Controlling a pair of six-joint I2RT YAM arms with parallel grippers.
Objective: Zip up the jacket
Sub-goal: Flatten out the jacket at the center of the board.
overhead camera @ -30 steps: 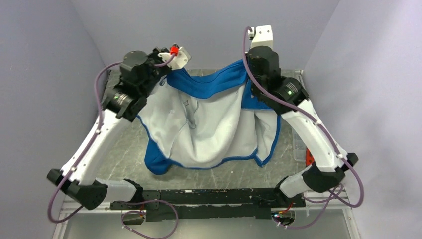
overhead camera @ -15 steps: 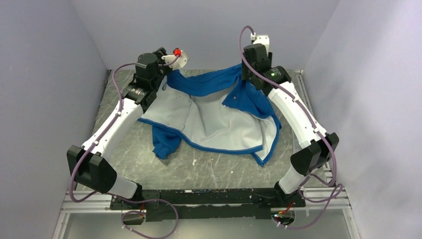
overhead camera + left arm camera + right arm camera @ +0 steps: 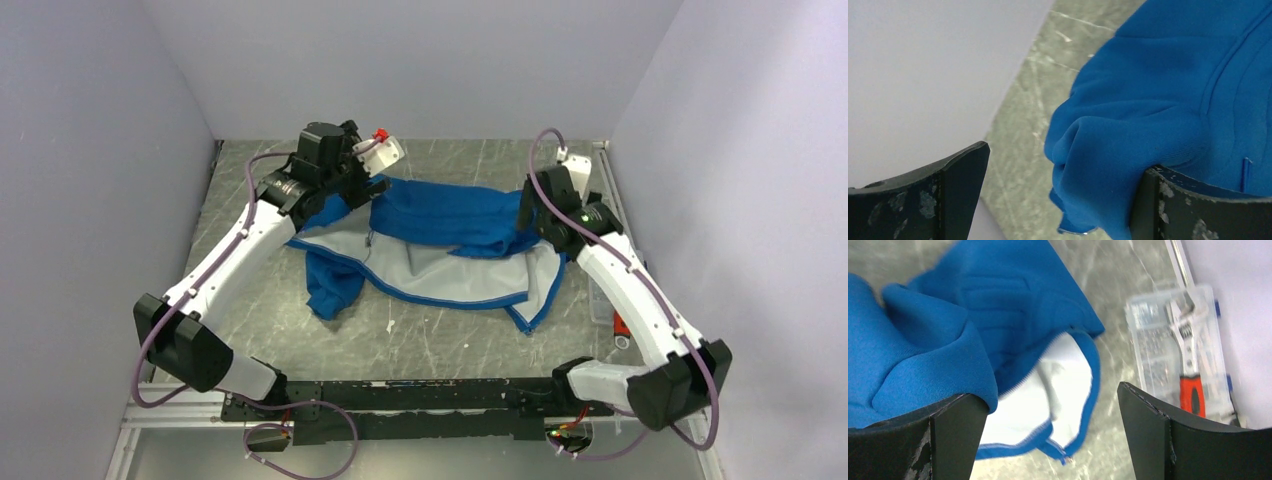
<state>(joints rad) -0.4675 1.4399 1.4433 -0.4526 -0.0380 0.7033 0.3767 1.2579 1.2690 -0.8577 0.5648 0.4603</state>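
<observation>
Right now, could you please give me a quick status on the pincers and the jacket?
Left pincer open, right pincer open. Jacket heaped, unzipped, lining showing. Tool box at right, apart from it.

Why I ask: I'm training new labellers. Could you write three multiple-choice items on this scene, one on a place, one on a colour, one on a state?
1. Where on the table is the clear box with the wrench? A) far left corner B) right edge C) middle
2. What colour is the jacket's lining? A) red B) black C) pale grey-white
3. What state is the right hand in? A) open B) shut on the jacket C) shut on the wrench
Answers: 1 B, the box lies by the right wall; 2 C, pale fabric shows inside the blue; 3 A, its fingers stand wide apart.
</observation>
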